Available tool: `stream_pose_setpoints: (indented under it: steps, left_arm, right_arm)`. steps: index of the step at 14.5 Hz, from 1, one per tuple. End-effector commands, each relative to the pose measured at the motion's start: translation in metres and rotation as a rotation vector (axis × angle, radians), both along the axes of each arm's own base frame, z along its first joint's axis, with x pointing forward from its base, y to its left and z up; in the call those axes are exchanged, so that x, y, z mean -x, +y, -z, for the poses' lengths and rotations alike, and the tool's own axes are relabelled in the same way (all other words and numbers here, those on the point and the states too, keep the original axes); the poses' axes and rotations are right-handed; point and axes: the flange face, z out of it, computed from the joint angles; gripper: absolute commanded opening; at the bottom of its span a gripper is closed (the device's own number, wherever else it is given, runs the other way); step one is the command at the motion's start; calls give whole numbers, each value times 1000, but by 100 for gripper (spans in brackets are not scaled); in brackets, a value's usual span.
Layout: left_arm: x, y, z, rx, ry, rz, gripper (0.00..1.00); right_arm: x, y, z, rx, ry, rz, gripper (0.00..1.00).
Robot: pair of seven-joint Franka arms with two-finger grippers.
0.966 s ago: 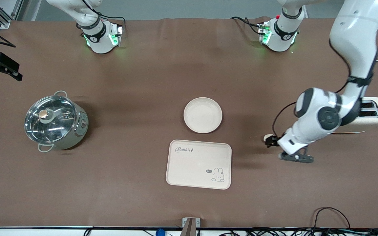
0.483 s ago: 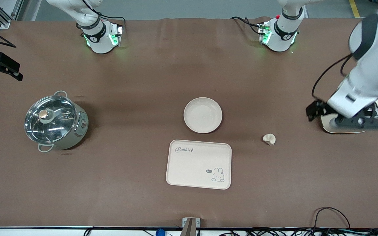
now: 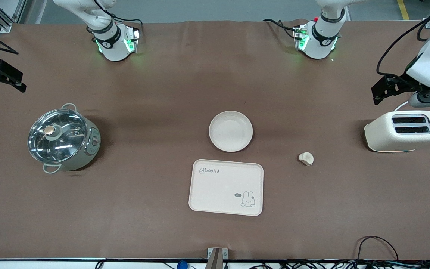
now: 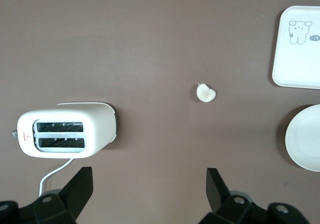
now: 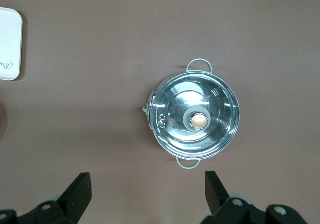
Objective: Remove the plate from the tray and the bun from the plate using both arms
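High over the left arm's end of the table, the left gripper (image 3: 405, 89) hangs with its fingers spread wide and with nothing between them. Below it stands the toaster (image 3: 404, 130), upright with its two slots facing up. From this gripper toward the middle of the table, the bun (image 3: 306, 158) lies alone on the brown cloth, well apart from the toaster and touched by nothing. Past the bun, farther from this gripper, the plate (image 3: 230, 131) rests flat on the table, just beside the rabbit tray (image 3: 226, 187) but not touching it; the tray lies nearer to the front camera. The right gripper (image 5: 147, 196) waits high over the right arm's end of the table, its fingers also wide apart and empty, directly above the steel pot (image 3: 63, 139), which has its glass lid on.
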Motion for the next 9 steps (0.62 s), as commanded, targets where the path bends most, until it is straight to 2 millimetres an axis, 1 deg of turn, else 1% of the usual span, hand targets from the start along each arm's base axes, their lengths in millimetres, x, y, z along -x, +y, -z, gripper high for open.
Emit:
stream_pose_setpoints:
  steps: [1,3,5,9]
  left_arm:
    - [8,0,-8,21,5,16,100]
    - [13,-1,-11,35,1,19,100]
    - [13,5,-9,55,4,28,100]
    - [5,11,-13,72,-9,51,100]
  right_arm:
    - [3,0,0,16,2,-9,100]
    - [3,-1,-1,16,1,-6,100]
    - [3,-1,-1,15,1,-7,100]
    - [3,-1,0,15,2,-6,100]
